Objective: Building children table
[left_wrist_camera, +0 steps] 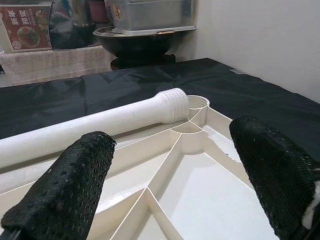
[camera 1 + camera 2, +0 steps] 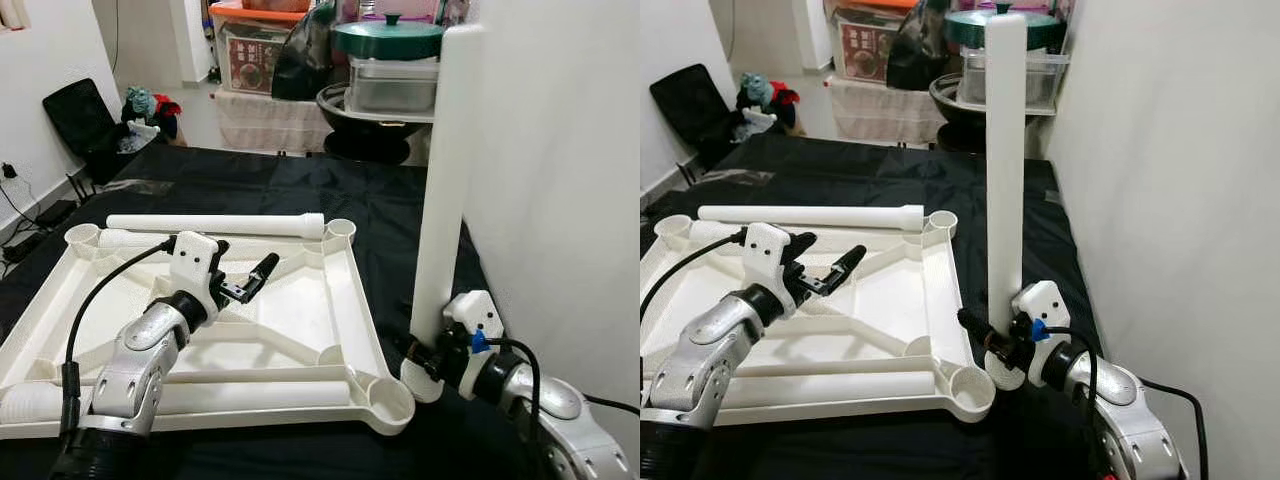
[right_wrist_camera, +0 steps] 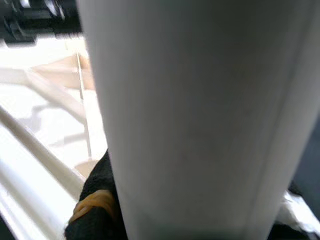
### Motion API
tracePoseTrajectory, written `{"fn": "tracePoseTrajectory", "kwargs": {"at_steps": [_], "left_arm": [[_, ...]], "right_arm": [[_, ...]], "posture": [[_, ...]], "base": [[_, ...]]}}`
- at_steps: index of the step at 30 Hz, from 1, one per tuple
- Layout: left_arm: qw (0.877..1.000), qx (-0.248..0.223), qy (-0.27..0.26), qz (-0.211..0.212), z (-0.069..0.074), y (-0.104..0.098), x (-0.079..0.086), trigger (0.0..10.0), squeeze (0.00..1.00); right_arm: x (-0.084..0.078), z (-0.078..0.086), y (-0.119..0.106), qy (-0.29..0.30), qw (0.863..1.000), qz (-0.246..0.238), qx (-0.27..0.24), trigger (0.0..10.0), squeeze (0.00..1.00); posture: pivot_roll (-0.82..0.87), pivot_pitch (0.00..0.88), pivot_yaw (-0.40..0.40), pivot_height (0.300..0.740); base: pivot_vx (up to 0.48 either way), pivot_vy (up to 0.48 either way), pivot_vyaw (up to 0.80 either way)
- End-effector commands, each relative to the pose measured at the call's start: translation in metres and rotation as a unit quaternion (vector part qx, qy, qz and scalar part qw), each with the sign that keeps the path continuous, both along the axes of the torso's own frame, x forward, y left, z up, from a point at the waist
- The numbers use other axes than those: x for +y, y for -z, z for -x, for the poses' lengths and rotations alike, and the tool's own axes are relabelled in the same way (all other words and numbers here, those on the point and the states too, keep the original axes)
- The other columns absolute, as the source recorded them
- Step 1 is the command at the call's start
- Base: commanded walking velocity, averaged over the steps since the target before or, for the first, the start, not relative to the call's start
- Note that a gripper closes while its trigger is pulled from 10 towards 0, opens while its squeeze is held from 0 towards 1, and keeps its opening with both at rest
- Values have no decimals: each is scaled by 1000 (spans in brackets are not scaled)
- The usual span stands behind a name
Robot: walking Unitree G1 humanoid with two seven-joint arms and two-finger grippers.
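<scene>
An upside-down white plastic table top lies on a black cloth, with round sockets at its corners. One white leg rests across its far edge, its threaded end beside the far right socket. A second leg lies along the near edge. My right gripper is shut on the base of a third leg. That leg stands upright just right of the near right socket. My left gripper hovers open over the middle of the table top, its fingers wide apart and empty.
A white wall rises close on the right. Beyond the black cloth stand a black wok, a green-lidded pot and storage boxes. A black chair and cables sit at the far left.
</scene>
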State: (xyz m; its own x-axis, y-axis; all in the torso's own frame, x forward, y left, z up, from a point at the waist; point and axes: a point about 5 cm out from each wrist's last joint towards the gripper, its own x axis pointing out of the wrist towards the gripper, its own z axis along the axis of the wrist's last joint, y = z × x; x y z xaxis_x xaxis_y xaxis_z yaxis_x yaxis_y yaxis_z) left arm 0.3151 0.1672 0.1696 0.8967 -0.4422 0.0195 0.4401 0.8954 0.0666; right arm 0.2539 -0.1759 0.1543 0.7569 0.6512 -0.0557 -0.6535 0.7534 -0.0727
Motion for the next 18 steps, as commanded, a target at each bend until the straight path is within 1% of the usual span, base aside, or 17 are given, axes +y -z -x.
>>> {"fn": "tracePoseTrajectory", "kwargs": {"at_steps": [1,2,3,4,5,6,14,16,17,18], "left_arm": [[1000,-1,-6,-9,-1,0,3,10000,0],[1000,0,-10,-14,-3,1,3,10000,0],[1000,0,-10,-14,-3,1,3,10000,0],[1000,1,-15,-18,-4,1,3,10000,0],[1000,1,-15,-18,-4,1,3,10000,0],[1000,2,-18,-21,-6,2,2,10000,0],[999,0,-25,-22,-7,2,3,10000,0],[999,-8,-28,-18,-8,0,3,10000,0],[999,-11,-29,-17,-9,0,2,10000,0],[999,-15,-25,-18,-9,-1,0,10000,0]], "right_arm": [[8,3,-4,-19,1000,-20,-2,0,0],[18,6,-8,-25,998,-52,-7,0,0],[18,6,-8,-25,998,-52,-7,0,0],[24,8,-11,-28,997,-71,-9,0,0],[24,8,-11,-28,997,-71,-9,0,0],[27,9,-13,-28,996,-86,-8,0,0],[32,8,-17,-26,994,-110,-6,0,0],[32,4,-19,-2,993,-117,-18,0,0],[30,0,-20,15,993,-117,-25,0,0],[25,-7,-24,46,991,-117,-36,0,0]], "posture": [[73,0,-38,740],[68,0,-35,740],[68,0,-35,740],[65,0,-36,740],[65,0,-36,740],[65,0,-35,740],[62,0,-33,740],[65,0,-32,740],[64,0,-32,740],[62,0,-31,740]], "base": [[0,0,0],[0,0,0],[0,0,0],[0,0,0],[0,0,0],[0,0,0],[0,0,0],[0,0,0],[0,0,0],[0,0,0]]}}
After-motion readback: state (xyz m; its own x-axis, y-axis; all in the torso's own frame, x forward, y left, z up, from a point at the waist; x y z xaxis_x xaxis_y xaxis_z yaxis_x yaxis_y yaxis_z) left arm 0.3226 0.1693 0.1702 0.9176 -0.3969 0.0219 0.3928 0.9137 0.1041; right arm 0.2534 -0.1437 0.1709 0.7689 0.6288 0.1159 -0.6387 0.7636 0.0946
